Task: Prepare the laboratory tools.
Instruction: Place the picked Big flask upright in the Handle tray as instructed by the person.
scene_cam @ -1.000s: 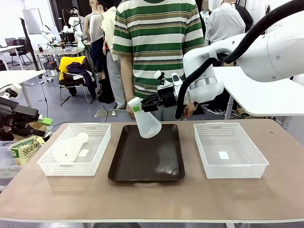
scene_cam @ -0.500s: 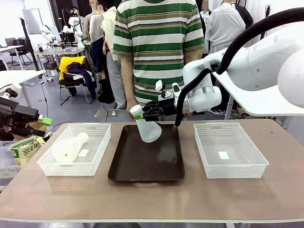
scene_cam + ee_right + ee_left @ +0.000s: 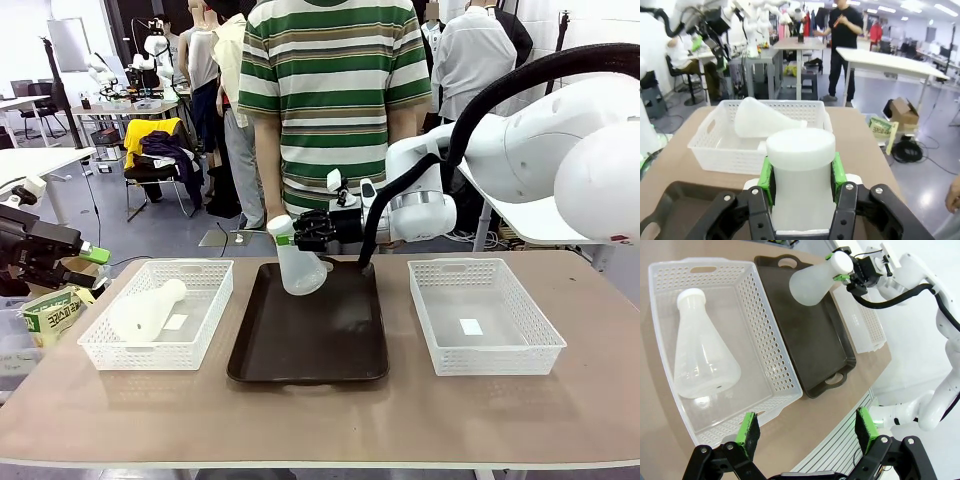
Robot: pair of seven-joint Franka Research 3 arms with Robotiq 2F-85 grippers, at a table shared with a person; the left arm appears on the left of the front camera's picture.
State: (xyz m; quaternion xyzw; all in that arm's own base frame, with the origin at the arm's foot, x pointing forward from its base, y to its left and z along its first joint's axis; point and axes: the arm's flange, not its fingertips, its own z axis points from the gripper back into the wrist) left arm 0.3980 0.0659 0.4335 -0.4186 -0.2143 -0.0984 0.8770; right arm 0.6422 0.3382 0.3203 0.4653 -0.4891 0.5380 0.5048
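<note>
Over far end of dark brown rectangular tray [image 3: 310, 345]: right tool [image 3: 285, 237] clamped on neck of translucent frosted-white conical flask [image 3: 300, 272]. Left wrist view: left tool [image 3: 806, 431] gaping, empty; second flask [image 3: 702, 360] lying in white mesh basket [image 3: 767, 340].

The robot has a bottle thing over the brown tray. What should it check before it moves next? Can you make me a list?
1. Grip: the right pincer is shut on the neck of the held flask: ok.
2. Tilt: the held flask is close to upright: not ok, it still leans.
3. Place: it is over the far end of the brown tray: ok.
4. Landing: its base rests on the tray: cannot tell.
5. Other arm: the left pincer is open above the left basket: ok.
6. Other bottle: the second flask is standing up: not ok, it lies on its side in the left basket.
</note>
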